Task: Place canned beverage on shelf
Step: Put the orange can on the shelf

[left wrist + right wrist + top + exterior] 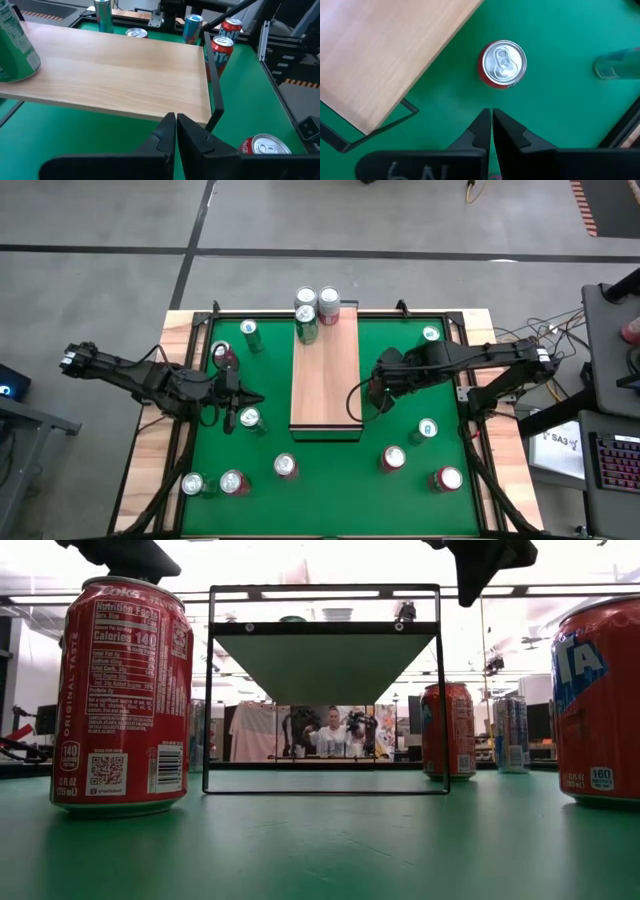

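we are looking past the left gripper (176, 131), its two dark fingers pressed together with nothing between them, hanging above the green surface (240, 95) near the shelf (115, 70) corner. a green can (15, 45) is standing on the board at one end. a red can (263, 147) is sitting just beside the fingers, and more cans are standing beyond the shelf's far edge.

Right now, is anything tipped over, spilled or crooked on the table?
Nothing stands out. The cans on the green surface stand upright, as do the three at the far end of the shelf, which sits square. No spill shows.
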Controlling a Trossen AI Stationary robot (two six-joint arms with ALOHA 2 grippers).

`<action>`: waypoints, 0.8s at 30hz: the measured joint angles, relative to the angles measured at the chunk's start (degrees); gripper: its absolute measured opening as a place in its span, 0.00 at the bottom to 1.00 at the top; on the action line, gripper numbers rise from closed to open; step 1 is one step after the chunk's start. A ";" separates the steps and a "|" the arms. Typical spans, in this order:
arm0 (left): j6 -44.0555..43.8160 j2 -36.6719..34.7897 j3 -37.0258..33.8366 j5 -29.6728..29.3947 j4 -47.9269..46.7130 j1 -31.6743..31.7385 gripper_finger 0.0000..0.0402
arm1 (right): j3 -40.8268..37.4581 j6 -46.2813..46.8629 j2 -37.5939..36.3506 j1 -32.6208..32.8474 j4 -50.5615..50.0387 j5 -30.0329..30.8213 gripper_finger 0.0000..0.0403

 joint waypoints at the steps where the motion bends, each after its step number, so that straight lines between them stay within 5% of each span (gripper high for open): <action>1: 0.50 0.00 0.00 0.00 0.05 0.00 0.00 | 0.00 0.09 0.00 0.00 0.01 0.00 0.02; 13: 6.09 0.00 0.00 -0.04 1.57 0.00 0.00 | 0.00 0.86 0.00 0.02 0.46 -0.37 0.09; 18: 7.28 0.00 0.00 -0.04 1.79 0.00 0.00 | 0.00 -0.12 0.00 1.93 1.73 -11.19 0.18; 24: 7.72 0.00 0.00 -0.04 1.90 0.00 0.00 | 0.00 7.92 0.00 6.56 5.90 -14.47 0.29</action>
